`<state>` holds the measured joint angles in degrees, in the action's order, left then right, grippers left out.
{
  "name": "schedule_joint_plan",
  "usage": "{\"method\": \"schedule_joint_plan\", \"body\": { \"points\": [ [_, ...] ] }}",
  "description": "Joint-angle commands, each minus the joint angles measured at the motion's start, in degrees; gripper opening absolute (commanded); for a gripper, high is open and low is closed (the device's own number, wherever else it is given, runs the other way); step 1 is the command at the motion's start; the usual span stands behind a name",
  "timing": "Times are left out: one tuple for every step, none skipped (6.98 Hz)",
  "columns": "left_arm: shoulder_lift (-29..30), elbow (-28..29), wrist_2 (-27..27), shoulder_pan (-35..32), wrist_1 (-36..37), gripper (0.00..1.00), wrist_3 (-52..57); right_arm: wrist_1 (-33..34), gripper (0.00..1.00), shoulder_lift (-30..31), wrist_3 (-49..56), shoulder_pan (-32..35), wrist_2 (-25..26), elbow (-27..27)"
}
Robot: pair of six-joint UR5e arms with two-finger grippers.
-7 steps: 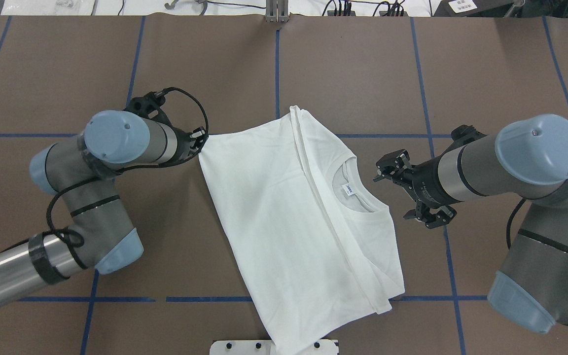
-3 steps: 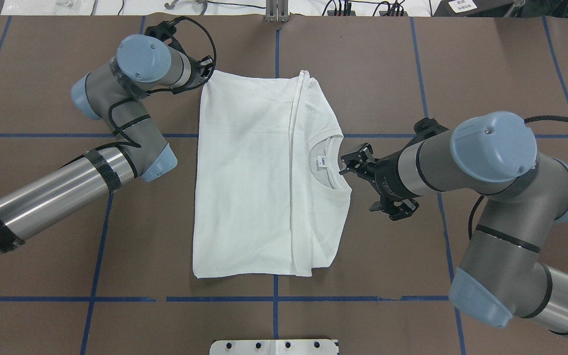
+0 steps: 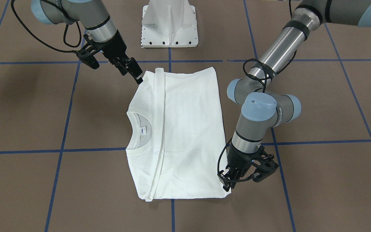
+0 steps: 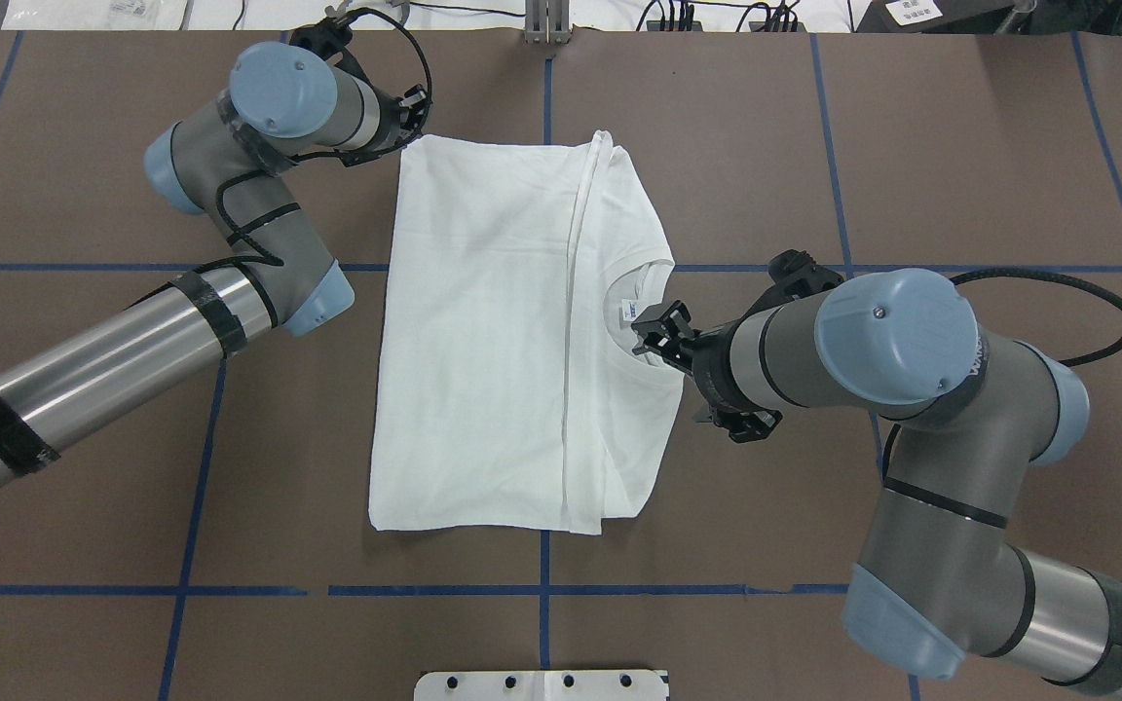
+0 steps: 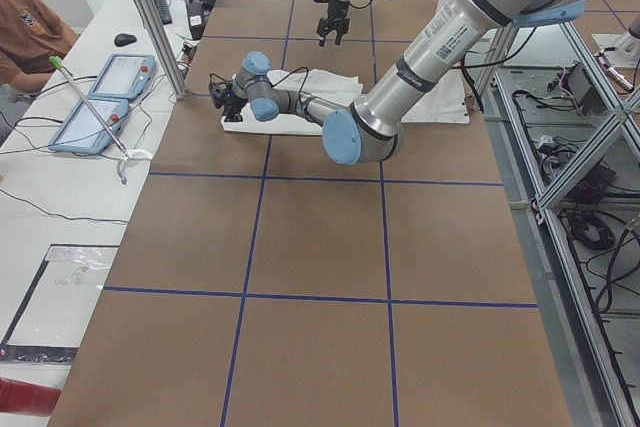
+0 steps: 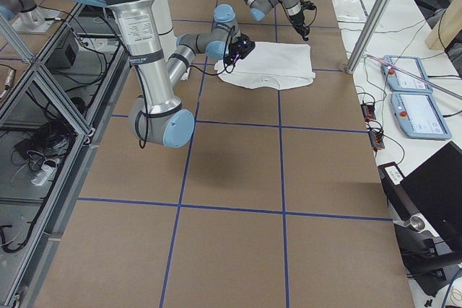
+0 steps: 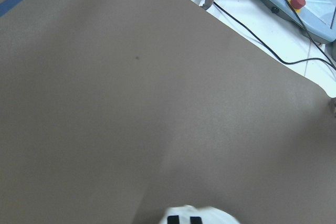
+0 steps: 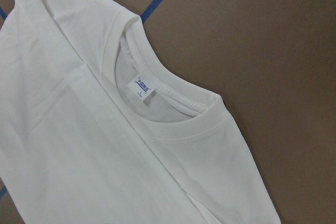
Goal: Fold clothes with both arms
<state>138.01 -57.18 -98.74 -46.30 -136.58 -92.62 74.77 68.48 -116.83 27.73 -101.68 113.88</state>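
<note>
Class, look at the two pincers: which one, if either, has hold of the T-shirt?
Neither: the left pincer is just opening beside a corner of the T-shirt. The right pincer hangs open, its jaws spread wide, holding nothing.

The left arm and the right arm are jointed silver-grey metal tubes with round light blue caps on the joints. Black bands wrap the shiny segments. A thin black cable loops near each wrist. The black two-finger left gripper and right gripper look alike. Small lettering marks an elbow.
</note>
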Motion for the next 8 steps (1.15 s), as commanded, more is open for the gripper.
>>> {"method": "schedule_joint_plan", "body": {
  "points": [
    [-7.26, -10.08, -7.38, -3.24, -0.62, 0.33, 1.99, 3.86, 1.00, -1.58, 12.16, -4.23, 1.38, -2.16],
    [-10.79, -14.24, -12.30, -5.44, -0.44, 0.34, 4.53, 8.59, 1.00, -2.81, 22.42, -7.22, 3.74, -2.26],
    [-12.57, -16.54, -13.22, -5.90, -0.27, 0.34, 4.73, 13.69, 1.00, -5.78, 27.30, -8.99, 5.86, -3.04],
    [-12.68, -16.74, -13.23, -6.08, -0.27, 0.35, 4.82, 18.78, 1.00, -9.99, 31.70, -9.53, 6.40, -4.96],
    [-12.76, -16.91, -13.23, -6.08, -0.18, 0.35, 4.82, 24.06, 1.00, -14.82, 37.23, -10.14, 7.27, -8.29],
    [-13.37, -17.96, -13.32, -6.08, -0.09, 0.35, 4.73, 28.55, 1.00, -20.00, 42.77, -10.32, 7.37, -12.32],
    [-14.42, -19.88, -13.32, -6.08, 0.26, 0.35, 4.73, 31.46, 1.00, -23.62, 46.74, -10.58, 8.33, -16.28],
    [-14.52, -20.25, -13.41, -6.08, 0.26, 0.35, 4.73, 34.19, 1.00, -27.05, 49.47, -11.11, 9.82, -20.50]
  ]
}}
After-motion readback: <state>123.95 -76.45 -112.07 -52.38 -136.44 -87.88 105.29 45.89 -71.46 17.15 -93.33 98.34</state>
